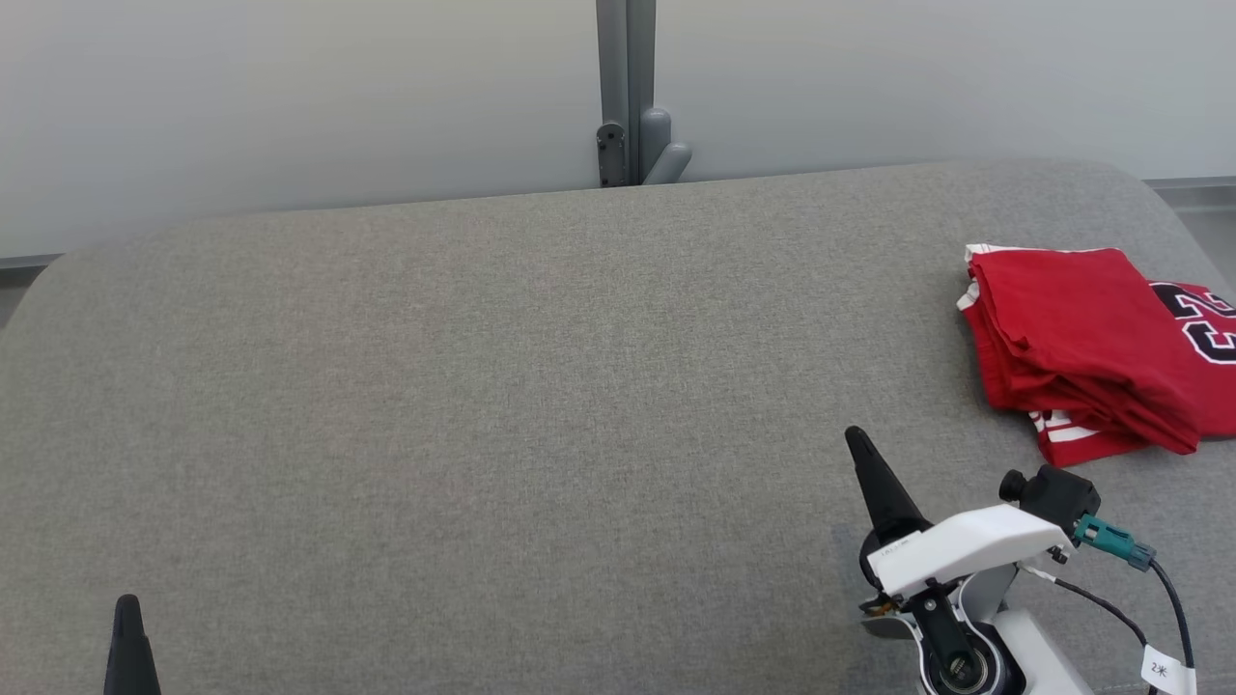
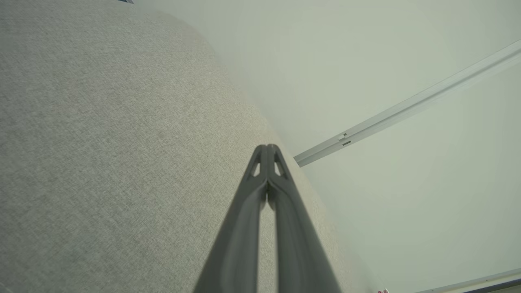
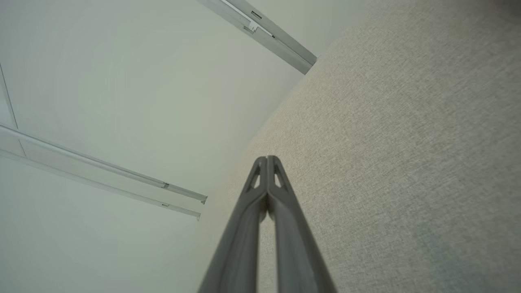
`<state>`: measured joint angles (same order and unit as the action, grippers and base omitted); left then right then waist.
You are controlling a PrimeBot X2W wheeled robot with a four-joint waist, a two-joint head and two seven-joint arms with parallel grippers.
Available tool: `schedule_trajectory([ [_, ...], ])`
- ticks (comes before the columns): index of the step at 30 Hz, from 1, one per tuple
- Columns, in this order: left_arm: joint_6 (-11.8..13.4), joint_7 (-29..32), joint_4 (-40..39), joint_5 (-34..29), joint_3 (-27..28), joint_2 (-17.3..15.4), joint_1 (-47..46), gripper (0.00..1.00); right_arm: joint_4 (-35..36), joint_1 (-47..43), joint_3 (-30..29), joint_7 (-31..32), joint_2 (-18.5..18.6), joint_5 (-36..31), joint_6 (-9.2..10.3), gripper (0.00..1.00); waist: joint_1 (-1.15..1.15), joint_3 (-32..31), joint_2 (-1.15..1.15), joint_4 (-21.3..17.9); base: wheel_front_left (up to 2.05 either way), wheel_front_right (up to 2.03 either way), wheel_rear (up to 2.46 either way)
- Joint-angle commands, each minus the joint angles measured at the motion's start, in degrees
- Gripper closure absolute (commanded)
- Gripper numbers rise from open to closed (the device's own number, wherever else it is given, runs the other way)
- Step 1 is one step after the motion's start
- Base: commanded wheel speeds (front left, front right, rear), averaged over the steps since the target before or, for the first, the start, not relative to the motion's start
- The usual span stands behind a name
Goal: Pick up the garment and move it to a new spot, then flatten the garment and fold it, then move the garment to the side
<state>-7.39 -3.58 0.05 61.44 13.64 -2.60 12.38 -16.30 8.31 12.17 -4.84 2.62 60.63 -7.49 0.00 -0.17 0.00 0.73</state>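
The garment [image 1: 1086, 343] is a red jersey with white trim and dark numerals, lying folded in a stack at the far right of the grey fabric table [image 1: 483, 386], partly cut off by the frame edge. My right gripper [image 1: 855, 436] stands to the lower left of it, apart from it, its dark fingers shut and empty. In the right wrist view the right gripper [image 3: 267, 157] has both fingertips pressed together over the grey fabric. My left gripper [image 1: 126, 600] pokes up at the bottom left, far from the garment. The left wrist view shows the left gripper [image 2: 267, 145] shut with nothing in it.
A pale wall runs behind the table, with a grey post and bracket [image 1: 628, 125] at the middle of the far edge. The table's corners are rounded. A cable with a teal plug [image 1: 1110, 541] hangs off my right wrist.
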Motion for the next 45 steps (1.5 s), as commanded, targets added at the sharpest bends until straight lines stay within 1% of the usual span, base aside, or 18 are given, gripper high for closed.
schedule_trajectory([
  [1,-0.09,0.3,-1.04,2.13,0.68,-0.31,0.34,1.0,0.09,1.79,0.36,0.37,0.22,2.13,-0.02,1.0,0.0,0.01,0.0,-0.01,0.0,0.0,0.0],
  [24,-0.12,3.43,-3.4,16.67,4.14,-0.37,2.0,1.0,-3.37,5.5,2.79,3.24,0.27,16.72,-0.02,1.0,0.0,0.14,0.0,-0.24,0.0,0.0,0.0],
  [45,-0.15,5.71,-5.18,27.52,6.73,-0.4,3.25,1.0,-6.01,8.18,4.63,5.38,0.32,27.78,-0.02,1.0,0.0,0.25,0.0,-0.44,0.0,0.0,0.0],
])
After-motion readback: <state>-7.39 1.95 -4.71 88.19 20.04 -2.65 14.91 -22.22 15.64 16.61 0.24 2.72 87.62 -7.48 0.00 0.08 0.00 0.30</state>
